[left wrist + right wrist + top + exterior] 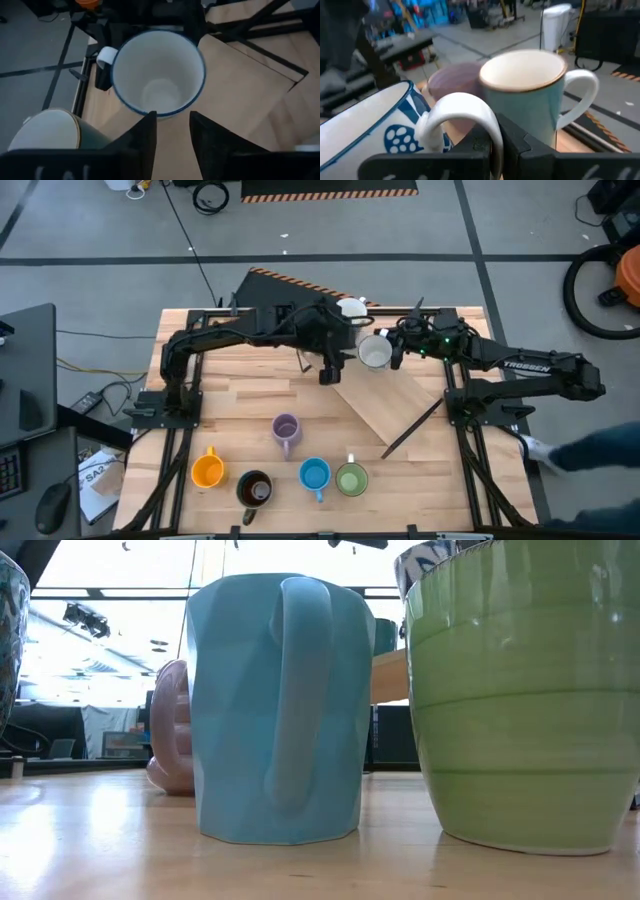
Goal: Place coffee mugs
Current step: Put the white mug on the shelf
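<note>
White with blue dots, a mug [375,352] hung at the back of the desk [240,395], its handle [462,117] pinched in the clenched right tool [398,350]. The left tool [328,372] stood just beside it, released, fingers [142,137] apart below the rim and holding nothing. To do this step well, I judged, the right arm should carry the mug level, lower it until its base sits flat on bare wood, well apart from the others, and only then let go. Counted from above, five mugs stood near the front: orange [207,470], dark [255,489], blue [315,474], green [351,479], lavender [286,428]. Another white one [351,308] waited at the back, and the right wrist view showed two more mugs.
</note>
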{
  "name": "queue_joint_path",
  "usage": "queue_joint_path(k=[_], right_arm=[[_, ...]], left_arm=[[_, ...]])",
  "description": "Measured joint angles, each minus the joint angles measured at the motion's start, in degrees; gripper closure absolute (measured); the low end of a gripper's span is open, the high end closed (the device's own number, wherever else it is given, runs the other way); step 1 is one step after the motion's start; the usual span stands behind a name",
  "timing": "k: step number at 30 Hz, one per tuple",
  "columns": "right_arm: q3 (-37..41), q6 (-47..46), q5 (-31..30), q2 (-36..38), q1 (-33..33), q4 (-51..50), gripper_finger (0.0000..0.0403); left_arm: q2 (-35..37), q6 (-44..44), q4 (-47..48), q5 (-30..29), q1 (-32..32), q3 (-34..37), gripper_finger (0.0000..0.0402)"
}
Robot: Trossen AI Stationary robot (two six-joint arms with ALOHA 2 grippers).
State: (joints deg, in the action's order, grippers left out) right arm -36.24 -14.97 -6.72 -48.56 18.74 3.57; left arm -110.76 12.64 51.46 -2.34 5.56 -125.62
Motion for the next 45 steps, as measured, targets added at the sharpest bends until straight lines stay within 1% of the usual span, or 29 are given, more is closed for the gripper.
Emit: queue_joint_path(k=[3, 6, 11, 14, 19, 24, 33, 38, 42, 45], right_arm=[[2.39, -1.19, -1.09, -0.20, 1.02, 5.11, 0.0375], [4.84, -2.84, -1.18, -0.95, 2.26, 7.60, 0.0372], [8.79, -5.01, -4.28, -2.16, 2.90, 16.12, 0.0374], [10.63, -5.31, -4.63, -2.97, 3.43, 19.42, 0.0375], [11.03, -6.23, -4.61, -4.11, 3.74, 19.63, 0.0375], [11.03, -5.93, -6.08, -6.20, 4.30, 19.62, 0.0375], [11.03, -5.89, -5.31, -9.42, 6.21, 20.99, 0.0375], [11.03, -5.06, -4.94, -9.57, 6.82, 20.89, 0.0374], [11.03, -4.54, -3.77, -9.55, 7.10, 19.06, 0.0364], [11.03, -4.48, -3.20, -9.55, 7.10, 18.33, 0.0347]], left_arm=[[-0.02, -0.08, -0.45, 0.05, 0.47, 0.00, 0.0289], [-0.02, -0.70, -1.75, 0.03, 0.68, 0.00, 0.0299], [-0.04, -2.31, -3.84, 0.05, 0.68, 0.00, 0.0314], [-0.04, -3.40, -5.53, 0.08, 0.66, 0.00, 0.0321], [-0.07, -3.50, -6.49, 0.05, 0.05, 0.00, 0.0322], [-0.09, -3.49, -8.28, 0.23, -0.21, 0.00, 0.0322], [-0.11, -3.46, -8.65, 0.06, -0.15, 0.00, 0.0322], [-0.11, -3.43, -8.35, 0.09, -0.19, 0.00, 0.0322], [-0.11, -3.12, -8.33, 0.07, -0.24, 0.00, 0.0322], [-0.11, -3.04, -8.31, 0.08, -0.26, 0.00, 0.0322]])
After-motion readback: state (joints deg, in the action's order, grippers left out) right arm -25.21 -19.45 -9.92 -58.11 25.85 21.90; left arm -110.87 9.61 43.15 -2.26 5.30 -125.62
